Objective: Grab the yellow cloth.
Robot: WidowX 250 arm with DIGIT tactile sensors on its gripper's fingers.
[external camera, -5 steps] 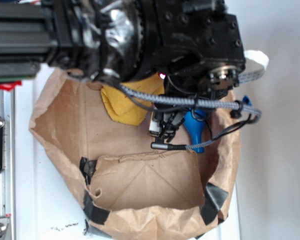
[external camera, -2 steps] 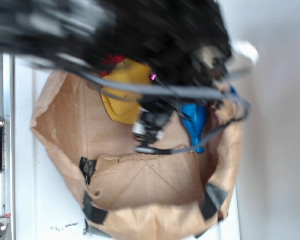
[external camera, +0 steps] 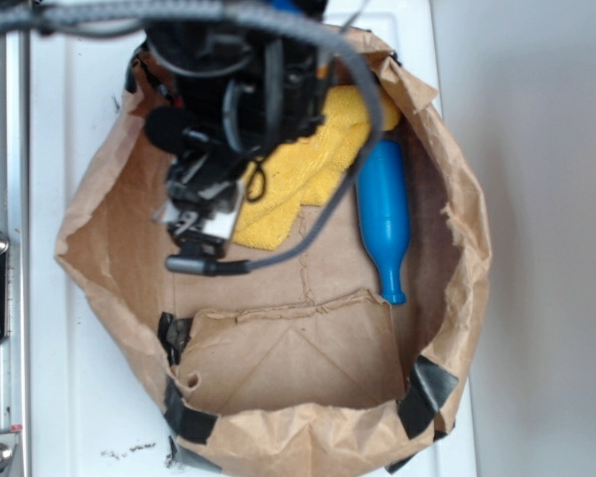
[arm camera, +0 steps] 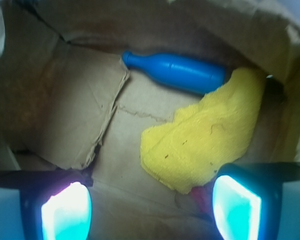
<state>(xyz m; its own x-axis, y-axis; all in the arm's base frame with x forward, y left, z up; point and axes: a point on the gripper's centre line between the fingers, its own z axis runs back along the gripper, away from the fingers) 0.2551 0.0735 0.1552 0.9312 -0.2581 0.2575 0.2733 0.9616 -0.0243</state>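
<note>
The yellow cloth (external camera: 300, 171) lies crumpled on the floor of an open brown paper bag (external camera: 99, 214), toward its far side. My gripper (external camera: 201, 227) hangs over the bag floor at the cloth's left edge. In the wrist view the yellow cloth (arm camera: 206, 134) spreads ahead and to the right, its near corner just in front of my right fingertip (arm camera: 237, 206). The gripper (arm camera: 151, 210) is open, and bare bag paper, the tip of the cloth's near corner and a bit of red show between its fingers. The arm hides the cloth's far left part in the exterior view.
A blue bottle (external camera: 385, 211) lies beside the cloth on its right, also seen as the blue bottle (arm camera: 175, 71) beyond the cloth. A bit of red cloth (arm camera: 202, 197) peeks out under the yellow corner. A folded paper flap (external camera: 293, 358) lies in the bag, whose walls rise all round.
The arm has swung left and toward the top of the exterior view, carrying the gripper from beside the bottle to the cloth's left edge. Cloth and bottle now show almost fully.
</note>
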